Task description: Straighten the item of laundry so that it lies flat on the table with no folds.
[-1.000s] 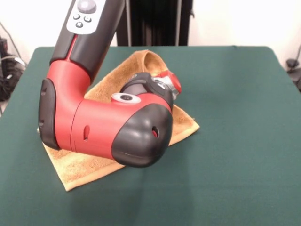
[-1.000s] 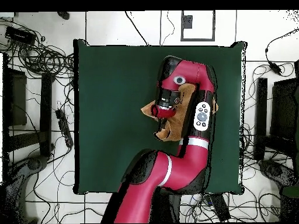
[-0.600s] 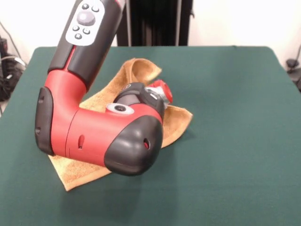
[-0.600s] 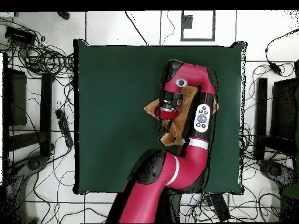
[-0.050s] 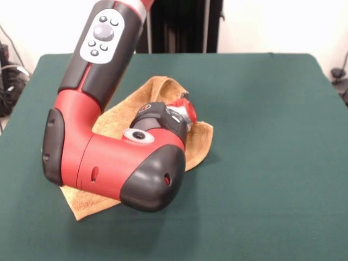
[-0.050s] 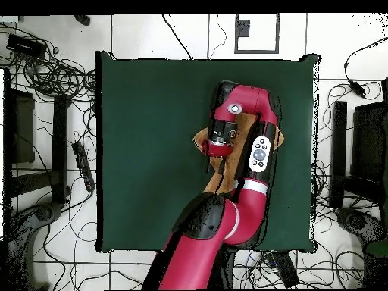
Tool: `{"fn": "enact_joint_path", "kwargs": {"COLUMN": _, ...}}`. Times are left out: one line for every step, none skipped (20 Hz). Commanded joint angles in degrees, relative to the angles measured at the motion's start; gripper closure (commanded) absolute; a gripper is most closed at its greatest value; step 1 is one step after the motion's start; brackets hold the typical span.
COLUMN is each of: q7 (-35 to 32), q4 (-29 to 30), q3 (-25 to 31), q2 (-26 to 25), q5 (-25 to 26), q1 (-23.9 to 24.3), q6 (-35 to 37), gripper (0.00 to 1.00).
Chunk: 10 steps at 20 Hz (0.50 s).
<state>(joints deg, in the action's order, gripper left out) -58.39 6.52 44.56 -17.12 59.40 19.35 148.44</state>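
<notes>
Progress is judged to be partial at best. Seen from the front, the towel [image 5: 109, 122] is spread on the table [image 5: 272, 136] left of centre, but it is not flat: the far edge is curled up into a raised fold behind the wrist, and the right-hand side is bunched and drawn in under the arm [image 5: 109, 157]. One corner is laid out flat at the near left. How the middle lies cannot be told, since most of it is covered by the arm in both views. The curled edge and the bunched side are judged to be what is left to smooth out.

The gripper [image 5: 182, 109] is seen as a red and silver end behind the wrist, down at the towel beside the raised fold. It is spread open, and no cloth is held.
</notes>
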Motion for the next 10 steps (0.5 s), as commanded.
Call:
{"fn": "enact_joint_path", "kwargs": {"q7": -0.1, "q4": 4.9, "q3": 13.0, "q2": -1.7, "q5": 7.6, "q1": 0.1, "q6": -0.6, "gripper": 0.00}}
{"fn": "enact_joint_path", "kwargs": {"q7": 0.0, "q4": 4.7, "q3": 14.5, "q2": -1.5, "q5": 6.4, "q1": 0.5, "q6": -5.8, "gripper": 0.00}}
{"fn": "enact_joint_path", "kwargs": {"q7": 0.8, "q4": 4.6, "q3": 15.2, "q2": -1.0, "q5": 5.4, "q1": 0.5, "q6": -12.2, "gripper": 0.00}}
{"fn": "enact_joint_path", "kwargs": {"q7": 0.8, "q4": 4.9, "q3": 15.6, "q2": -0.5, "q5": 2.9, "q1": 0.7, "q6": -18.5, "gripper": 0.00}}
{"fn": "enact_joint_path", "kwargs": {"q7": 0.1, "q4": 5.3, "q3": 14.4, "q2": 0.5, "q5": 0.4, "q1": 0.5, "q6": -25.7, "gripper": 0.00}}
{"fn": "enact_joint_path", "kwargs": {"q7": 0.5, "q4": 5.9, "q3": 13.5, "q2": 1.4, "q5": -3.2, "q1": 0.6, "q6": -31.7, "gripper": 0.00}}
{"fn": "enact_joint_path", "kwargs": {"q7": 0.6, "q4": 6.5, "q3": 11.8, "q2": 2.4, "q5": -5.9, "q1": 0.4, "q6": -36.4, "gripper": 0.00}}
{"fn": "enact_joint_path", "kwargs": {"q7": 0.7, "q4": 7.1, "q3": 10.2, "q2": 3.4, "q5": -8.5, "q1": 0.3, "q6": -41.0, "gripper": 0.00}}
{"fn": "enact_joint_path", "kwargs": {"q7": 1.0, "q4": 8.0, "q3": 8.4, "q2": 4.5, "q5": -10.1, "q1": 0.3, "q6": -43.0, "gripper": 0.00}}
{"fn": "enact_joint_path", "kwargs": {"q7": 1.0, "q4": 8.6, "q3": 7.1, "q2": 5.5, "q5": -10.9, "q1": 0.2, "q6": -44.4, "gripper": 0.00}}
